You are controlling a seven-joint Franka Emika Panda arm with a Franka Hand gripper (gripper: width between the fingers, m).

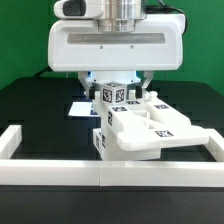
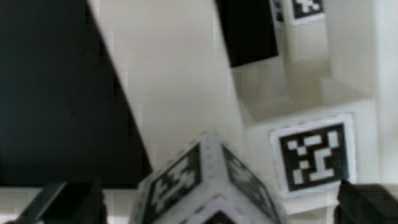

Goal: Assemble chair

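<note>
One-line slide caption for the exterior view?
Open gripper above the partly assembled white chair, which rests against the white border rail on a black table.

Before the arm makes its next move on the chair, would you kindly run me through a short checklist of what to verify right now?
1. Gripper open: ok, the jaws stand wide and hold nothing.
2. Gripper positioned over the chair: ok, its fingers stand on either side of the tagged upright part.
3. Chair assembly seated against the border rail: ok, its front touches the rail in the exterior view.
4. Fingertips clear of the tagged part: cannot tell, the wrist view is too close and blurred.
5. Joints fully seated: cannot tell, the arm hides them.
</note>
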